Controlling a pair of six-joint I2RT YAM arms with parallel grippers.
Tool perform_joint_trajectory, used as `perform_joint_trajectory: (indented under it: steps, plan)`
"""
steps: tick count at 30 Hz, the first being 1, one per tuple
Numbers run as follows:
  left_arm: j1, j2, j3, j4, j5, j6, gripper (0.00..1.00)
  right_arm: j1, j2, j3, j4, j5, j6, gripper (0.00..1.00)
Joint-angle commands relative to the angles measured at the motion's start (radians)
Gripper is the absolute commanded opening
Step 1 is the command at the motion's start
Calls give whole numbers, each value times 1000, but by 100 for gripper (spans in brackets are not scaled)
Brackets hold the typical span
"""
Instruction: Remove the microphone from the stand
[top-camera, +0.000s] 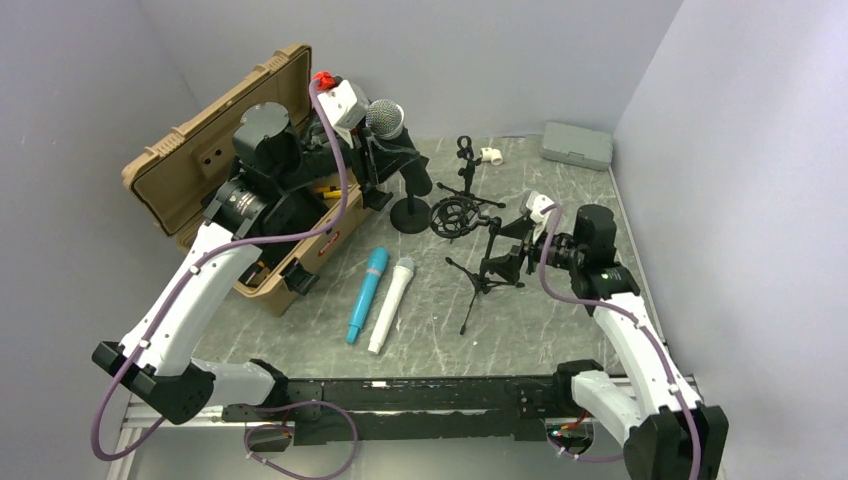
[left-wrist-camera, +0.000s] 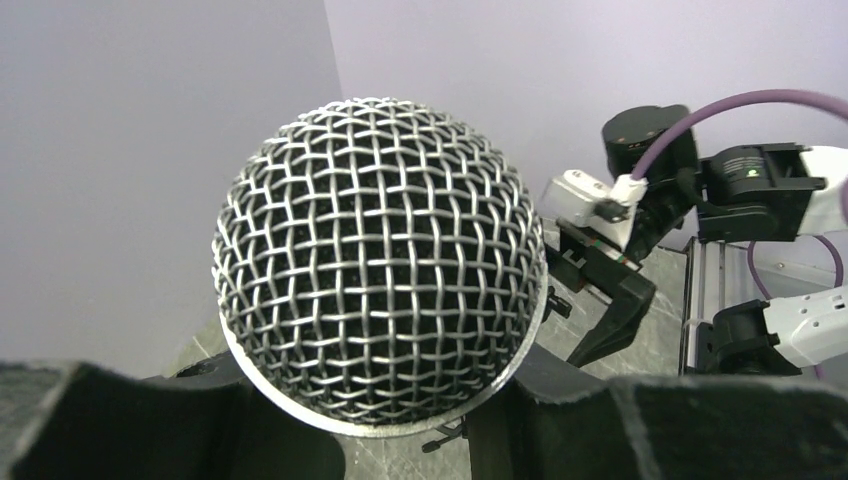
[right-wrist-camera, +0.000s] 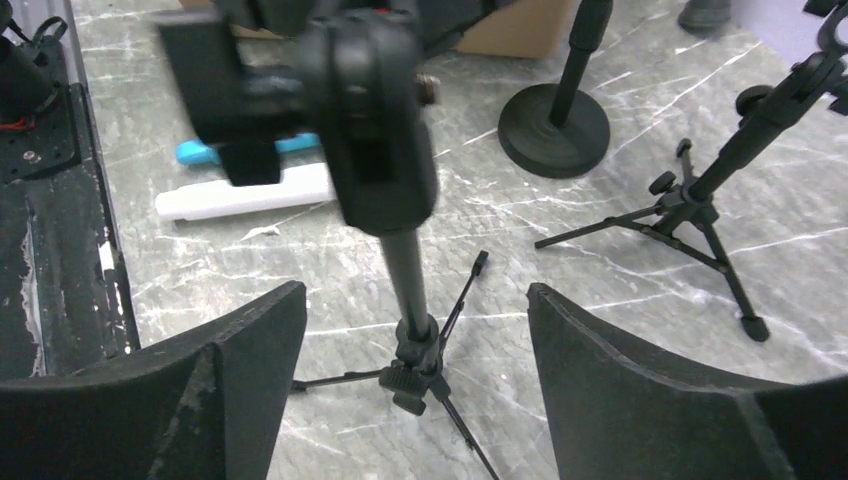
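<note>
The microphone (top-camera: 386, 119) has a silver mesh head and a dark handle. My left gripper (top-camera: 366, 140) is shut on it, high at the back beside the case. In the left wrist view the microphone's head (left-wrist-camera: 375, 260) fills the space between my fingers (left-wrist-camera: 120, 425). Its handle points down toward a round-base stand (top-camera: 410, 214); whether they touch I cannot tell. A small black tripod stand (top-camera: 492, 268) with a round shock mount on top stands right of centre. My right gripper (top-camera: 508, 250) is open around it, and the stand's pole (right-wrist-camera: 405, 270) rises between the spread fingers without touching them.
An open tan case (top-camera: 190, 160) sits at the back left. A blue microphone (top-camera: 367, 293) and a white microphone (top-camera: 390, 305) lie side by side mid-table. A tripod with a clip on top stands behind, and a grey box (top-camera: 577, 145) lies at the far right.
</note>
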Motion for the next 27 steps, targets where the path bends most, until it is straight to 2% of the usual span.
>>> perform_joint_trajectory:
  steps: [1, 9, 14, 18, 23, 27]
  plan:
    - [0, -46, 8, 21, -22, 6, 0, -3, -74, 87, -145, 33, -42, 86]
    - [-1, -41, 11, 10, -27, 47, 0, -4, -154, 210, -326, -19, -73, 90]
    - [-1, -11, 48, 13, 32, 26, 0, -3, -122, 369, -343, -25, -44, 89]
    - [-1, 9, 67, 34, 127, -46, 0, 0, -49, 491, -260, -73, 48, 89]
    - [0, 42, 91, 93, 201, -135, 0, 46, 64, 549, 6, -143, 281, 88]
    - [-1, 84, 120, 145, 241, -229, 0, 114, 193, 644, 23, -153, 311, 87]
